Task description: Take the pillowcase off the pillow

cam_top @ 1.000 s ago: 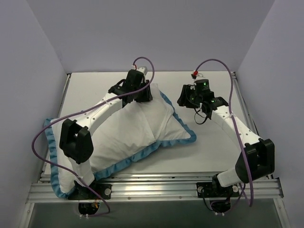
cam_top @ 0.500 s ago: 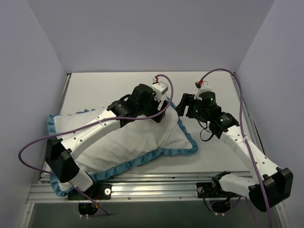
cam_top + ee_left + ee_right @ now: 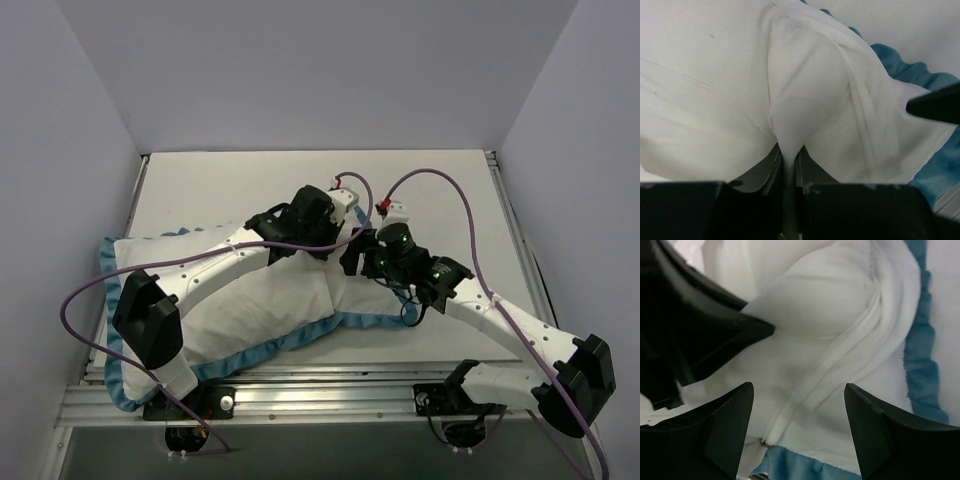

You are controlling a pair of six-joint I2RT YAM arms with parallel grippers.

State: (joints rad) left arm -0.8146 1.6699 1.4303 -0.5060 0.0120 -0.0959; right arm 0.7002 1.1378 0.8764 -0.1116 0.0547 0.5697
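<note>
Top external view. Shows the pillowcase, white reverse outward and teal ruffle around the rim, lying across the left and middle of the counter, plumped from within along most of its length. Places the left gripper over the right-hand end of the bundle and the right gripper just beside it, both crowded at one corner, presumably to work the opening there. Left wrist view. Reveals the left gripper clamped on a pinch of a plump, smooth white bulge, judged to be a corner of the pillow pushing out between folded-back layers of cover. Serves, on this reading, to anchor the filling while freeing the cover. Cannot rule out a pinch of the cover's own reverse instead. Right wrist view. Finds the right gripper with fingers well apart, holding nothing, straddling a raised closure seam along the mouth of the pillowcase, just below the same bulge and near the dark left gripper. Suggests a line-up for seizing that hem and drawing it back toward the ruffle. Leaves removal barely begun.
</note>
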